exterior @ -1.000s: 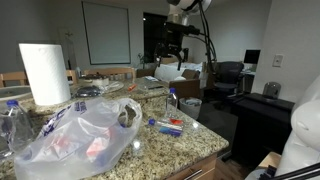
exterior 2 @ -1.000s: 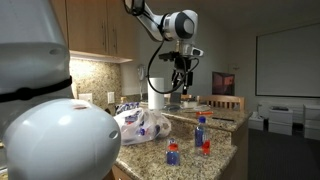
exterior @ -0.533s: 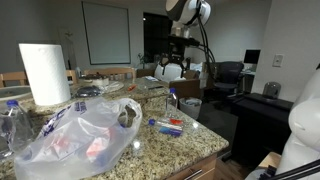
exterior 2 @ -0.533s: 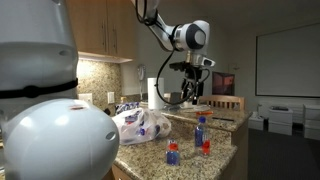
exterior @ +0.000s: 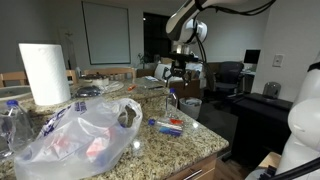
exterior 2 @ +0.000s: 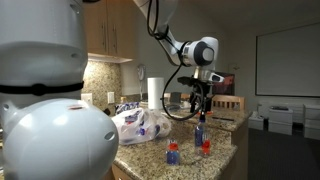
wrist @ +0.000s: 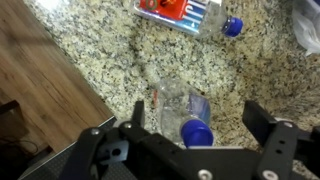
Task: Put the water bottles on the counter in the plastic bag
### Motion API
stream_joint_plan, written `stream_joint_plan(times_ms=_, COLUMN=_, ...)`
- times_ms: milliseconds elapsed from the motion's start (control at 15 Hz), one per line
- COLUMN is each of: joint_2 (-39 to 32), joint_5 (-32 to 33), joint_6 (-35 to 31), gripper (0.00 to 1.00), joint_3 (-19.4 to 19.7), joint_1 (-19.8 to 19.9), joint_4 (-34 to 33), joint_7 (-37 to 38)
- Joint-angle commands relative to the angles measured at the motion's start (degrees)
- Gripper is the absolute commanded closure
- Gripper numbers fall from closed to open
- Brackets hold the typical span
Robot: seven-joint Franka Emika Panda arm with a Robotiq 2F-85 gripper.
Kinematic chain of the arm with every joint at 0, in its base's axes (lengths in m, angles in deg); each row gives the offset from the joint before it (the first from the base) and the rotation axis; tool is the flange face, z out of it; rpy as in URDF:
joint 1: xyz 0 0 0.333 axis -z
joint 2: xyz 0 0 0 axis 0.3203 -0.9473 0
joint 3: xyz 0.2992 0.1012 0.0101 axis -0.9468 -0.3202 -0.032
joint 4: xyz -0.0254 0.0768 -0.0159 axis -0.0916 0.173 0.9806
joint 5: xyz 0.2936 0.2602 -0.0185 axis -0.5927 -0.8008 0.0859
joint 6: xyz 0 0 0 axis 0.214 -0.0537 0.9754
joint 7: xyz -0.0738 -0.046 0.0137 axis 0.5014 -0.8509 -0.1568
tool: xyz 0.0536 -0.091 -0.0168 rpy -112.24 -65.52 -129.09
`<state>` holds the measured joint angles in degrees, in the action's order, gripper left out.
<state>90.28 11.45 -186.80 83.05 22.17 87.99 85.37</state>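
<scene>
A water bottle (wrist: 186, 112) stands upright on the granite counter (wrist: 110, 60), its blue cap straight below my gripper (wrist: 200, 120). The gripper is open and empty, a finger on each side of the cap. In both exterior views the gripper (exterior: 181, 70) (exterior 2: 203, 97) hangs just above this bottle (exterior: 171, 101) (exterior 2: 200, 131). Another bottle (wrist: 185, 10) (exterior: 168, 125) lies on its side close by. The crinkled plastic bag (exterior: 85, 132) (exterior 2: 140, 124) lies on the counter with bottles inside; its edge shows in the wrist view (wrist: 306, 25).
A tall paper-towel roll (exterior: 44, 72) stands behind the bag, and another bottle (exterior: 12, 120) stands at the far left. The counter's rounded edge (wrist: 75, 75) runs close to the upright bottle, with wood floor (wrist: 30, 80) below. Two small bottles (exterior 2: 172, 153) (exterior 2: 206, 147) show near the counter's front.
The arm has come down and shifted a little sideways, so the open gripper now sits over the upright bottle. The bottles and the bag have not moved.
</scene>
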Motion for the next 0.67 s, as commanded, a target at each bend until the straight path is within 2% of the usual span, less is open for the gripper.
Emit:
stream_joint_plan(times_ms=0, joint_2=-0.4, joint_5=0.64, joint_6=-1.6, gripper=0.16, joint_3=0.25, joint_1=0.65, joint_4=1.15, joint_7=-0.04)
stream_joint_plan(times_ms=67, joint_2=-0.69, joint_5=0.52, joint_6=-1.77, gripper=0.27, joint_3=0.35, joint_1=0.61, joint_4=1.16, joint_7=-0.12)
stream_joint_plan(times_ms=200, joint_2=-1.47, joint_5=0.31, joint_6=-2.39, gripper=0.42, joint_3=0.39, joint_1=0.51, joint_4=1.04, joint_7=-0.5)
stream_joint_plan(times_ms=533, joint_2=-4.0, joint_5=0.6, joint_6=-2.85, gripper=0.74, joint_3=0.37, joint_1=0.3, joint_4=-0.62, joint_7=-0.69)
stream_joint_plan(times_ms=600, joint_2=-4.21, joint_5=0.69, joint_6=-2.95, gripper=0.3, joint_3=0.37, joint_1=0.25, joint_4=-0.91, joint_7=-0.74)
